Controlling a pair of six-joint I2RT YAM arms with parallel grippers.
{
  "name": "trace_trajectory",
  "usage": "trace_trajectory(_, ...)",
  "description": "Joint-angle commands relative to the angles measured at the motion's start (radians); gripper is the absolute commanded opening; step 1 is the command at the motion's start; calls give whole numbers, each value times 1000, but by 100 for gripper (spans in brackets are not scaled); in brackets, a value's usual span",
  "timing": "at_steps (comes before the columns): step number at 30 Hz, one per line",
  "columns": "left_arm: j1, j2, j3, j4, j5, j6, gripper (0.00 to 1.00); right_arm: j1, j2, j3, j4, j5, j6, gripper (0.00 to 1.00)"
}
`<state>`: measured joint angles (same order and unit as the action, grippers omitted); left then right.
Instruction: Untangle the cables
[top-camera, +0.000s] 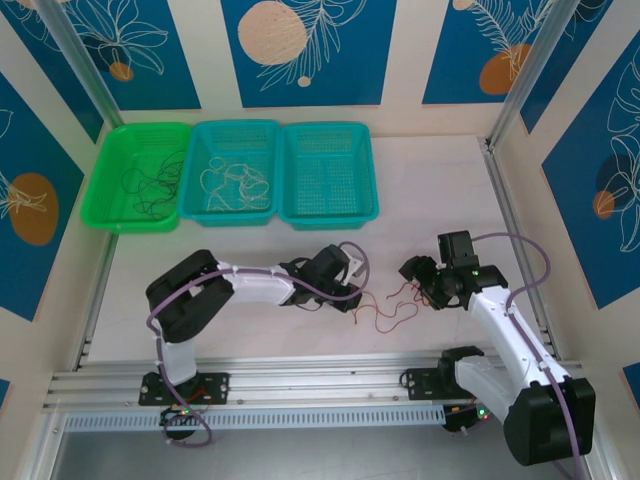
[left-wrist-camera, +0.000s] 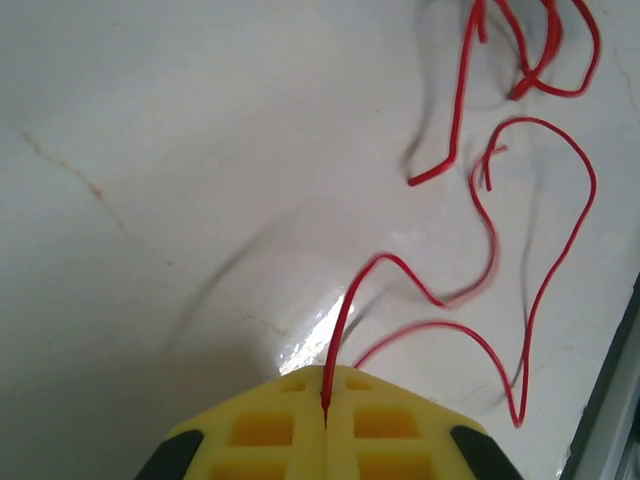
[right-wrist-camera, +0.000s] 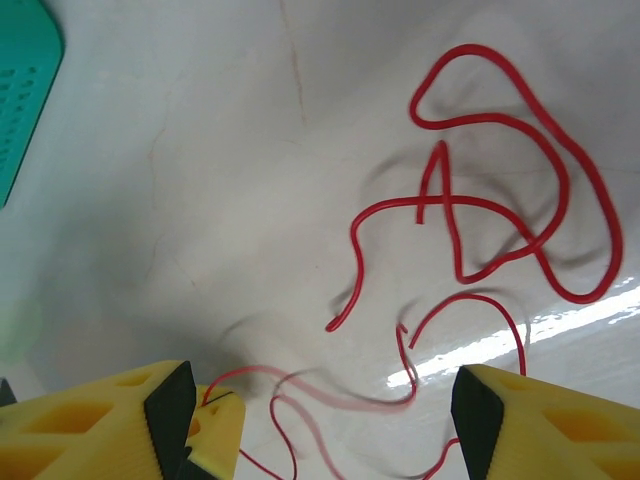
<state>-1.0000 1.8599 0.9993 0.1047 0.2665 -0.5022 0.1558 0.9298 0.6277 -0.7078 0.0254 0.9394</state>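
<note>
A loose tangle of thin red cables (top-camera: 385, 314) lies on the white table (top-camera: 250, 240) between my two grippers. My left gripper (top-camera: 348, 287) is shut on one red cable (left-wrist-camera: 340, 330), which comes out of the seam between its yellow fingertips (left-wrist-camera: 300, 420); further red loops (left-wrist-camera: 458, 100) lie ahead to the right. My right gripper (top-camera: 414, 274) stands open well above the table, its fingers (right-wrist-camera: 170, 410) wide apart with red cable loops (right-wrist-camera: 470, 120) on the table between and beyond them, none gripped. Beside its left finger shows a yellow tip (right-wrist-camera: 215, 435) with a red cable coming out of it.
Three baskets line the back: a green one (top-camera: 112, 160) with dark cables (top-camera: 150, 185), a teal one (top-camera: 268, 135) with whitish cables (top-camera: 235, 182), and a bare teal one (top-camera: 328, 172). A metal rail (top-camera: 320, 385) runs along the near edge.
</note>
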Motion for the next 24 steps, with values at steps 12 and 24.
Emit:
trace_trajectory(12, -9, -304, 71, -123, -79, 140, 0, 260, 160, 105, -14, 122, 2, 69)
trace_trajectory(24, 136, -436, 339, -280, -118, 326, 0, 248, 123, 147, -26, 102, -16, 70)
